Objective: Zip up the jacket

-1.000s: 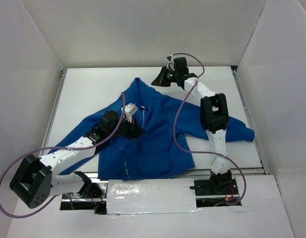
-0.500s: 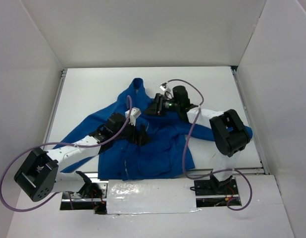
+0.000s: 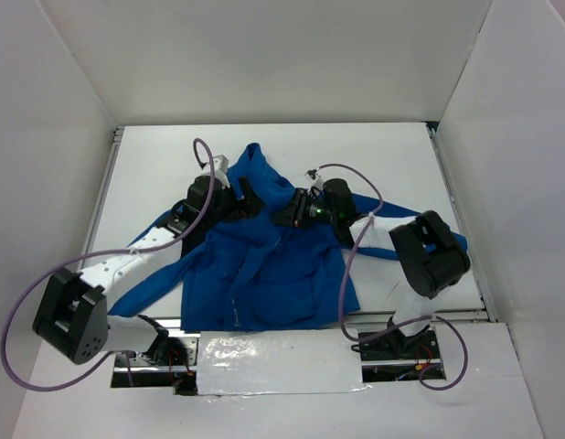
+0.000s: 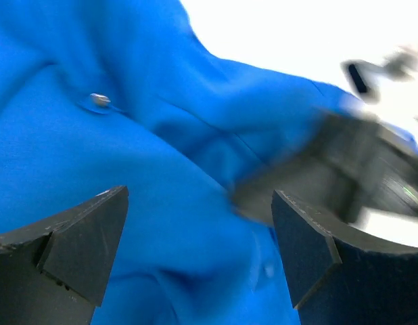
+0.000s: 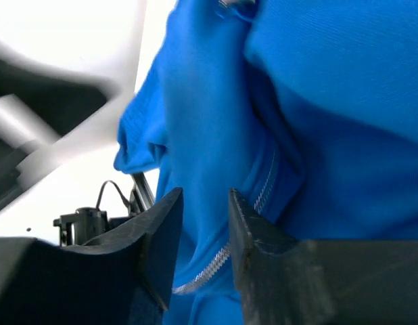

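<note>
The royal-blue jacket (image 3: 282,274) lies rumpled mid-table, collar toward the far side. My left gripper (image 3: 249,199) hovers over its upper left chest. In the left wrist view that gripper (image 4: 199,196) is wide open above blue cloth (image 4: 128,169) with a silver snap (image 4: 99,100), nothing between the fingers. My right gripper (image 3: 281,215) faces it from the right, just below the collar. In the right wrist view it (image 5: 203,196) stands partly open, and a fold of the jacket (image 5: 331,101) with the silver zipper (image 5: 216,261) runs through the gap.
White walls enclose the table on three sides. A metal rail (image 3: 107,197) edges the left. A taped strip (image 3: 273,361) runs between the arm bases at the front. The right arm's elbow (image 3: 429,251) sits over the jacket's right sleeve. Purple cables loop off both arms.
The left gripper swung from the jacket's middle up toward the collar and opened wide. The right gripper came down from the far collar to the chest and opened. The jacket kept nearly the same outline.
</note>
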Available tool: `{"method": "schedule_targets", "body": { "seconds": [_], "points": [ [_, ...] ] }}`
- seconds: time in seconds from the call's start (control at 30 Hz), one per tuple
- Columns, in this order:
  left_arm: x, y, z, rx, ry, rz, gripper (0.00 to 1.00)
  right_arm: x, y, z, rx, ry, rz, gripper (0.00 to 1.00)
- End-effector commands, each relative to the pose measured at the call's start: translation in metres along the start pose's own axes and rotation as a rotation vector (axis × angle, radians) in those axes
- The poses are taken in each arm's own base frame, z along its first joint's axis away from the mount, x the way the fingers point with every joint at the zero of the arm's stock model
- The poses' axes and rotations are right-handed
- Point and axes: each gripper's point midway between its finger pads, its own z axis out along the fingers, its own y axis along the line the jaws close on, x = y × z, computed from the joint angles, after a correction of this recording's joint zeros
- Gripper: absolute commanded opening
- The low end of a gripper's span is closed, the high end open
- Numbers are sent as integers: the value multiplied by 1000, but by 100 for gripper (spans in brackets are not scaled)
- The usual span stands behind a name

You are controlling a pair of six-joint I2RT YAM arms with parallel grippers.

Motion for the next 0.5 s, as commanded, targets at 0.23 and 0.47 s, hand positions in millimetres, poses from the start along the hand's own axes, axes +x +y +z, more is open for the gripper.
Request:
{"method": "schedule_targets", "body": {
  "seconds": [0.23,0.47],
  "points": [
    [20,31,69,-125,97,-161,90,-18,47,-49,-56,-203,-89,47],
    [52,41,76,-128,158,-192,73,-8,45,-52,-63,-174,-103,47]
  ]
}}
